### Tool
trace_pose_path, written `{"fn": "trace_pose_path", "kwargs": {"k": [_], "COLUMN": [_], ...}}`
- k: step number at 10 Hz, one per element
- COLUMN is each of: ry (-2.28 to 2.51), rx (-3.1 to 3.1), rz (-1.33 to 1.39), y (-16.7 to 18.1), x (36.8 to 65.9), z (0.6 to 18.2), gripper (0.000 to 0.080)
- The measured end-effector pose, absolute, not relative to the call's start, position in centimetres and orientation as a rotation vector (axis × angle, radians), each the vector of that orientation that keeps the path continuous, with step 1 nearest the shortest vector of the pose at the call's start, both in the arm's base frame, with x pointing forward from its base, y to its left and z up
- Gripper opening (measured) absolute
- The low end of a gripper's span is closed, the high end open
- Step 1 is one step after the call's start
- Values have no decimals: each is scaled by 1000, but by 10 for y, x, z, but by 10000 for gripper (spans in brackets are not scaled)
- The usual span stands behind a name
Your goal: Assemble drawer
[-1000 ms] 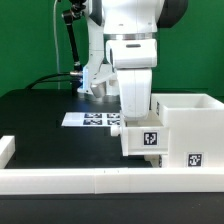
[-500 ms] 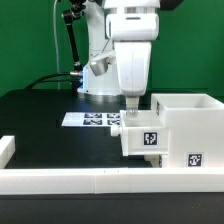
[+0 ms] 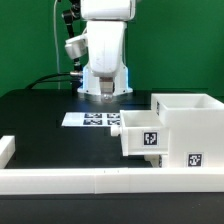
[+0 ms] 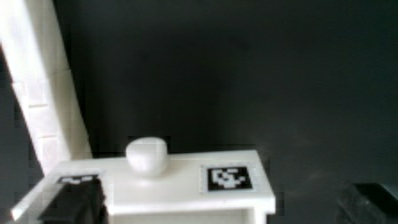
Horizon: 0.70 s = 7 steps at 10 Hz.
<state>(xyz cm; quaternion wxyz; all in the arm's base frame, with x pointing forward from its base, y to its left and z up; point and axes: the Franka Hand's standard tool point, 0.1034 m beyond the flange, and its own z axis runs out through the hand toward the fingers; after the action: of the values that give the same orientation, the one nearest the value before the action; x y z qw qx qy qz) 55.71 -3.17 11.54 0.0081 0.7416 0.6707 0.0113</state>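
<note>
Tray (image 3: 141, 134) partly seated in housing (image 3: 187, 125), front projecting. Hand (image 3: 105, 92) raised clear, holding nothing; fingers open. Risk: skewed push jams tray.

So the big white boxy plastic housing (image 3: 187, 125) is sitting at the exterior view's right, and the small white plastic tray with a front knob (image 3: 141, 133) is sticking out of its left side. The flat white marker board (image 3: 93, 119) is lying just behind and left of the tray. The low white border rail (image 3: 70, 180) is running along in front of everything.
</note>
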Motion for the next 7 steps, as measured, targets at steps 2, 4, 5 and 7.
{"fn": "trace_pose_path", "kwargs": {"k": [2,4,5,7], "ry": [2149,2233,2258,2274], "rx": [2285,2302,2310,2330], "rz": [53,150,211,285], "y": [-34,-52,-57,-62], "x": [557,569,577,587], "z": [111,92,92,81], "gripper": [649,649,649,649]}}
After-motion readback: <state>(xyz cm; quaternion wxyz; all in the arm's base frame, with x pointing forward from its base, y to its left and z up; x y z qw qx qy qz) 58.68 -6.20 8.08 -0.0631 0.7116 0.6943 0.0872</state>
